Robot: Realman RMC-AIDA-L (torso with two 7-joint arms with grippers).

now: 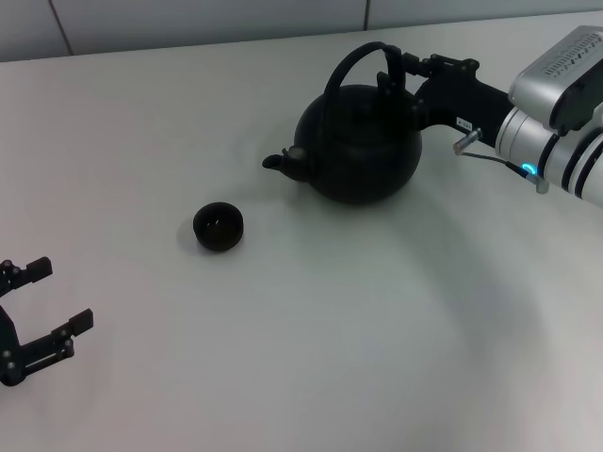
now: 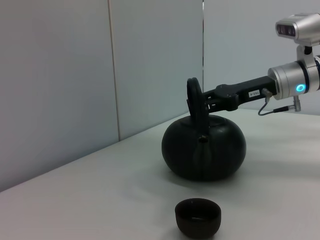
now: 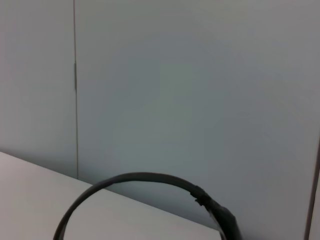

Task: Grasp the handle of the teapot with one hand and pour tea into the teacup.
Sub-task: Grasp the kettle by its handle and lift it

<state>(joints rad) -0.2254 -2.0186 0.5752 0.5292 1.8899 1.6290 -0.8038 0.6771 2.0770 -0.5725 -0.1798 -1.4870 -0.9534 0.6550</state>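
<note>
Right gripper (image 1: 398, 73) is at the far right, reaching in from the right and still closing on the handle (image 1: 356, 58) near its top right side; the pot (image 1: 358, 141) sits flat on the counter (image 1: 311, 339), not lifted as far as I can tell. Left wrist view shows the same gripper at the hoop. Right wrist view shows only the arch against the wall.

Spout (image 1: 278, 162) points left and slightly near. Cup (image 1: 219, 226) stands upright, left and nearer from the spout, apart from the pot with bare counter between. So the pour axis runs from gripper through pot to spout, roughly toward the cup but aimed a bit far of it. Judgement: pot needs to lift, shift left and near, then tilt spout-down over the cup.

Left gripper (image 1: 42, 306) is parked at the near left, released, fingers spread, well apart from the cup. Right arm is the 1 nearer to the pot. Open room all round; far counter edge meets the wall behind the pot.
</note>
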